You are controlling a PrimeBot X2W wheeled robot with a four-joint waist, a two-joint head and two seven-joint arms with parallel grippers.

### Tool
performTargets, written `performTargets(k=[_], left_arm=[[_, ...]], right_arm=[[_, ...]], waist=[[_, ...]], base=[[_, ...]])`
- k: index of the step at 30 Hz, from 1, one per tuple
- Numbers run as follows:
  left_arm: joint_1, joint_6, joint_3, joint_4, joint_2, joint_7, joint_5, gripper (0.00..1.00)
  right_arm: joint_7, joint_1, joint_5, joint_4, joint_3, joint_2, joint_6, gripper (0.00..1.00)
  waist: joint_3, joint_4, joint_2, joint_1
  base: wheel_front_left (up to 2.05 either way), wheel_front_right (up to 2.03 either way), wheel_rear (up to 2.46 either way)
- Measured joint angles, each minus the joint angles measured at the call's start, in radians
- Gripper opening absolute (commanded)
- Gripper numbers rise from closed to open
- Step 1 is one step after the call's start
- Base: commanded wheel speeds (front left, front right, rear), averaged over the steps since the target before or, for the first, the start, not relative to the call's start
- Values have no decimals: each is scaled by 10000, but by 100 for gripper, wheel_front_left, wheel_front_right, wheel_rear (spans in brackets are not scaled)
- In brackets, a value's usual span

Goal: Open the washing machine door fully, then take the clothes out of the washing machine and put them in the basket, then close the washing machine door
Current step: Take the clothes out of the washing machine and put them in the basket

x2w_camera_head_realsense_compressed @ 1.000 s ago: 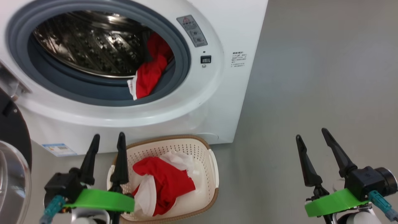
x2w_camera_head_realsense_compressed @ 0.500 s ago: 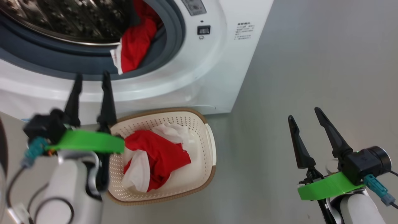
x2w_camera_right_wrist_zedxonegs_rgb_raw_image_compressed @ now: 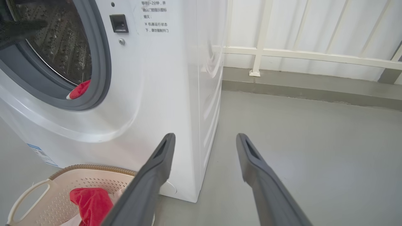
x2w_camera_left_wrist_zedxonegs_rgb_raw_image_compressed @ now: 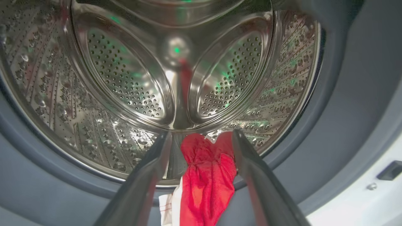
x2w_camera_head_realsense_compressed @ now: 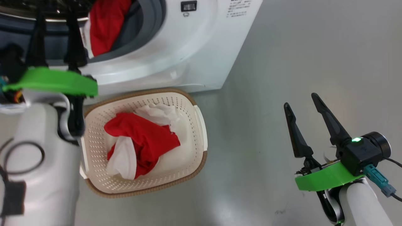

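The left gripper [x2w_camera_head_realsense_compressed: 55, 14] has moved forward to the drum [x2w_camera_left_wrist_zedxonegs_rgb_raw_image_compressed: 125, 78]; it and the right gripper [x2w_camera_head_realsense_compressed: 300, 100] both gape. The clothes [x2w_camera_left_wrist_zedxonegs_rgb_raw_image_compressed: 207, 175] look soft and light, best pinched at the bunched fold.

red clothes [x2w_camera_head_realsense_compressed: 141, 138] are seen piled in the basket [x2w_camera_head_realsense_compressed: 201, 125]; the left gripper [x2w_camera_head_realsense_compressed: 55, 18], jaws parted, is held near a red garment [x2w_camera_head_realsense_compressed: 105, 22] in the washing machine [x2w_camera_head_realsense_compressed: 176, 47].

drum [x2w_camera_left_wrist_zedxonegs_rgb_raw_image_compressed: 125, 78]: shiny perforated steel | gasket [x2w_camera_left_wrist_zedxonegs_rgb_raw_image_compressed: 345, 94]: matt grey rubber | washing machine [x2w_camera_head_realsense_compressed: 188, 47]: glossy white shell | clothes [x2w_camera_head_realsense_compressed: 144, 138]: soft red cloth | basket [x2w_camera_head_realsense_compressed: 188, 110]: matt cream perforated plastic
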Motion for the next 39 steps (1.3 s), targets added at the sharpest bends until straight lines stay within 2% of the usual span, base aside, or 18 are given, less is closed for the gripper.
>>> performTargets(k=[6, 10, 15, 18, 24, 37, 38, 39], left_arm=[[-1630, -263, -21, 1697, 111, 188, -213, 100], [-2666, -349, -54, 2811, 263, 721, -347, 100], [-3659, -665, -36, 4468, 301, 1983, -1064, 100], [-3932, -706, -48, 5168, 408, 2713, -1379, 100], [-4197, -777, -301, 6138, 709, 3766, -1582, 100], [-4425, -780, -740, 7014, 1045, 4389, -1572, 100], [-4428, -780, -788, 7014, 1045, 4460, -1580, 61], [-4428, -780, -861, 7012, 1045, 4477, -1580, 36]], right_arm=[[0, -240, -56, 4, 102, -35, 0, 100], [0, -387, -88, 13, 130, -71, 0, 100], [0, -403, -90, 109, 286, -86, 0, 100], [0, -419, -88, 123, 451, -84, 0, 100], [0, -419, -77, 125, 527, -88, 0, 100], [0, -416, 13, 86, 731, -86, 0, 100], [0, -416, 13, 84, 742, -86, 0, 100], [0, -416, 15, 84, 748, -86, 0, 100]], waist=[[534, -134, 1, 0], [805, -239, 0, 0], [921, -478, 0, 0], [908, -619, 0, 0], [824, -857, 0, 0], [784, -1121, 0, 0], [798, -1130, 0, 0], [811, -1137, 0, 0]], base=[[0, 0, 0], [0, 0, 0], [0, 0, 0], [0, 0, 0], [0, 0, 0], [0, 0, 0], [0, 0, 0], [0, 0, 0]])
